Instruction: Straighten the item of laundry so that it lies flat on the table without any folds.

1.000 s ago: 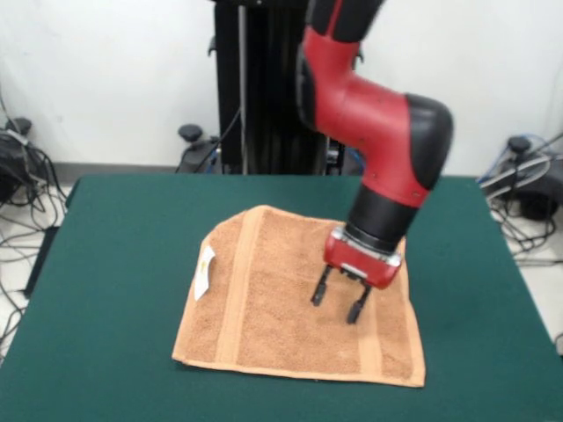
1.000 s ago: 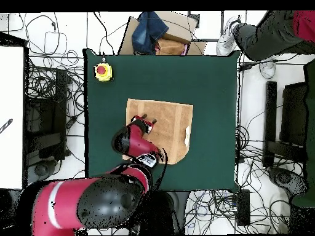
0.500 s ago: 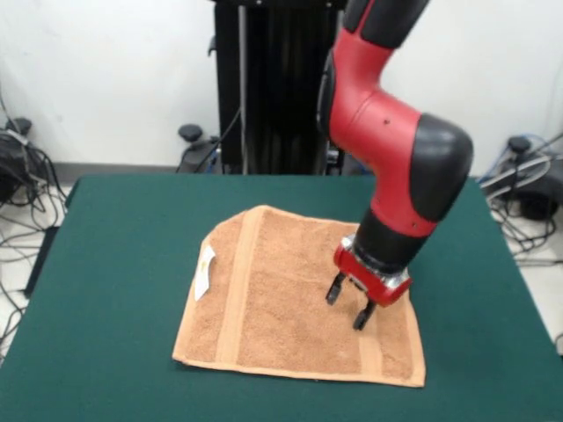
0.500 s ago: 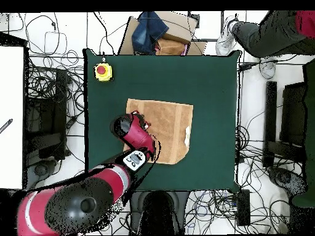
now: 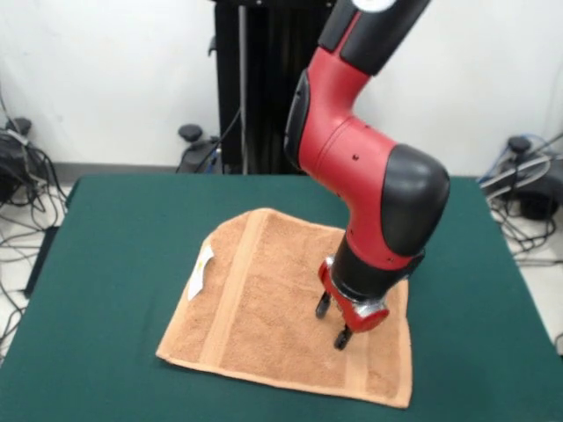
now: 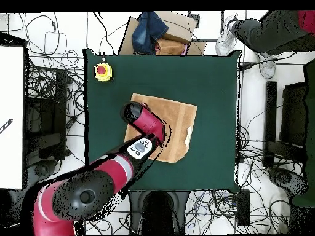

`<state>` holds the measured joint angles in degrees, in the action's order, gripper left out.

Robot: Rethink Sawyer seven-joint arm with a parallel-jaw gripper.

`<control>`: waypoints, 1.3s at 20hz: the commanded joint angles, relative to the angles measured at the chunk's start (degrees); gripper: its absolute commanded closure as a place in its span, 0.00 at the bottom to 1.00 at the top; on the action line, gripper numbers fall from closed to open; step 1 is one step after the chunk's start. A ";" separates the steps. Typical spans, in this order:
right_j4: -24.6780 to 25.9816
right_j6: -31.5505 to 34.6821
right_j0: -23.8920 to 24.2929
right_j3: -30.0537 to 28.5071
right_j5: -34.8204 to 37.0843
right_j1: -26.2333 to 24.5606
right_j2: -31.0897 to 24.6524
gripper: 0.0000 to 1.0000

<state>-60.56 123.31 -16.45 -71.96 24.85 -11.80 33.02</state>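
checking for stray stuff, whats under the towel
Only the green table shows around the towel, which lies mostly flat. What is beneath it is covered. The end effector is over its right part.

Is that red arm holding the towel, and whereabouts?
Nothing is held. The gripper is open, its tips down on the towel near one woven band.

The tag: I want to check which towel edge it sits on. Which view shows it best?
Front view: the white tag lies clearly on the towel's left edge. Overhead shows only a pale patch near the right edge.
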 commanded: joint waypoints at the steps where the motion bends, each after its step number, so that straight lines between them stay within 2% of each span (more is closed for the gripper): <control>1: -0.09 26.03 0.65 9.24 1.89 -5.38 4.07 0.00; 5: 2.43 27.43 -0.54 11.32 5.25 -4.62 5.32 0.00; 9: 3.07 30.59 -2.34 10.48 8.03 -2.34 4.99 0.00; 15: 3.33 30.69 -3.85 8.97 7.75 -0.44 3.89 0.00; 19: 3.93 25.76 -3.46 8.36 6.14 1.63 1.59 0.00; 23: 5.17 24.40 -2.05 11.49 5.68 0.05 2.47 0.00; 26: 6.86 20.87 -0.13 13.53 3.39 -1.77 1.99 0.00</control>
<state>-57.69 136.82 -18.83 -62.70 25.05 -10.78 39.75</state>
